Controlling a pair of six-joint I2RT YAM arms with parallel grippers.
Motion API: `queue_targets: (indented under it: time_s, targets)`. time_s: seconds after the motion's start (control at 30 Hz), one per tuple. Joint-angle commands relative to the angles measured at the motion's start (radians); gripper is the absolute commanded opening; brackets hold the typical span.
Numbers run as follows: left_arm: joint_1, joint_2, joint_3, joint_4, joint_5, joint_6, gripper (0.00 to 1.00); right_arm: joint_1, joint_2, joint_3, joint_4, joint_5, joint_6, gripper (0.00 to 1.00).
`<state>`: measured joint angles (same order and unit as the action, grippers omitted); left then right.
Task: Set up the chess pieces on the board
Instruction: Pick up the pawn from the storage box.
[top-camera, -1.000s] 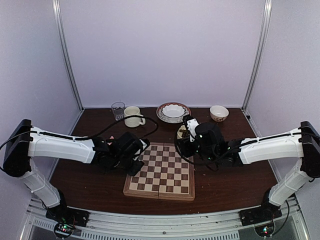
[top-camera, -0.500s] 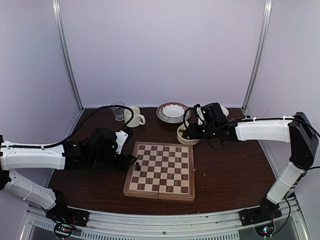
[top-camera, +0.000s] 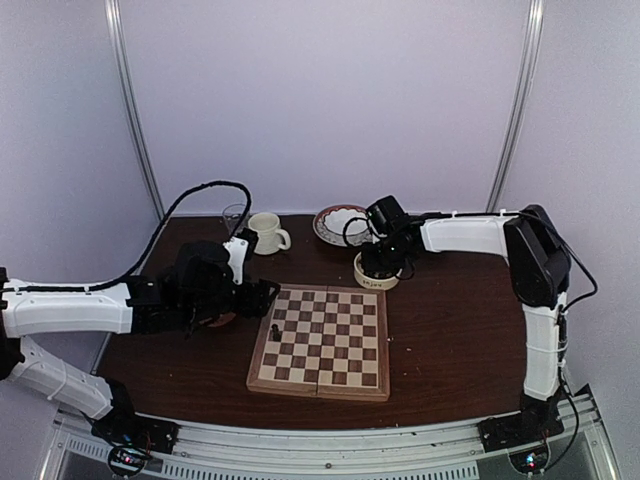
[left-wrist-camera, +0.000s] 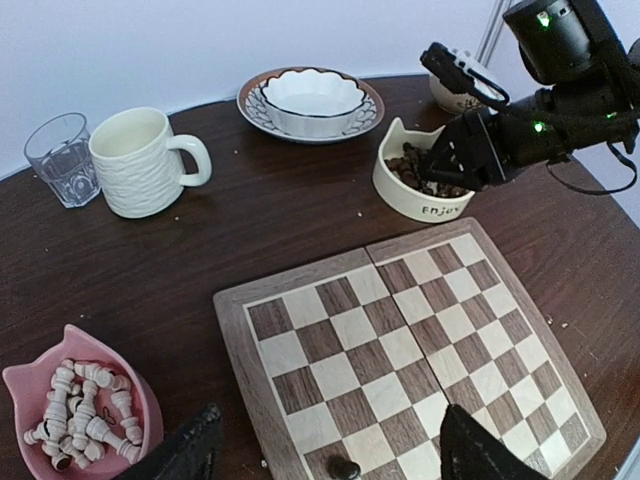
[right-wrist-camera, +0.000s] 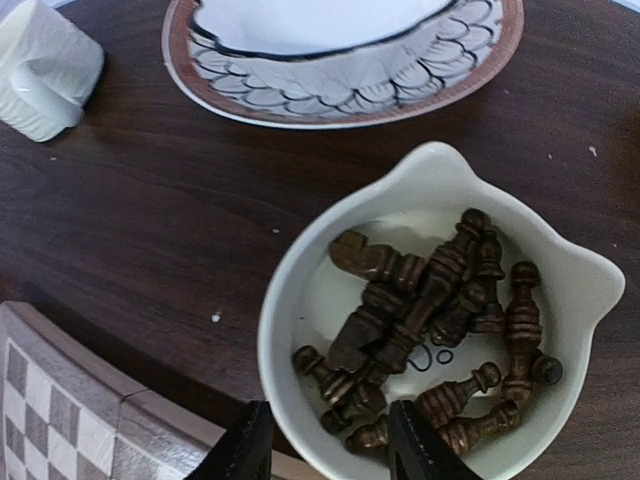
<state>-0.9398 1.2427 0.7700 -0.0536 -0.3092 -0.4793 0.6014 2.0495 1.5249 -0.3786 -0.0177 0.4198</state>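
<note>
nearest us, our left gripper (left-wrist-camera: 327, 445) hangs open over the board (left-wrist-camera: 400, 350), where one dark chess piece (left-wrist-camera: 345, 468) stands by the left edge. farther back, our right gripper (right-wrist-camera: 328, 445), jaws parted and holding nothing, hovers over the cream bowl (right-wrist-camera: 440, 168) of dark pieces (right-wrist-camera: 420, 300).

Upper left: clear glass tumbler (left-wrist-camera: 62, 158) beside a cream ribbed ceramic mug (left-wrist-camera: 140, 162). Top centre: white scalloped bowl (left-wrist-camera: 313, 95) on a brown-rimmed patterned plate (left-wrist-camera: 258, 100). Right: cream cat-eared bowl (left-wrist-camera: 420, 205). Lower left: pink cat-eared bowl (left-wrist-camera: 18, 388). Ground: dark wooden table (left-wrist-camera: 200, 250).
</note>
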Motion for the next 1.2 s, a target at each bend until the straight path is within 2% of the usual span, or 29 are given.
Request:
queue_targets:
  time_s: [0.0, 0.3, 0.97, 1.17]
  targets:
    - [0.008, 0.026, -0.036, 0.144, -0.071, 0.001, 0.74, -0.028, 0.053, 0.076, -0.089, 0.119, 0.060, 0.41]
    - [0.008, -0.037, -0.100, 0.145, -0.131, 0.052, 0.75, -0.050, 0.049, 0.061, -0.043, 0.245, 0.091, 0.40]
    - [0.008, -0.011, -0.095, 0.153, -0.091, 0.076, 0.75, -0.066, 0.171, 0.162, -0.001, 0.194, 0.113, 0.32]
    - [0.008, -0.005, -0.087, 0.143, -0.083, 0.079, 0.75, -0.070, 0.184, 0.162, 0.003, 0.178, 0.129, 0.27]
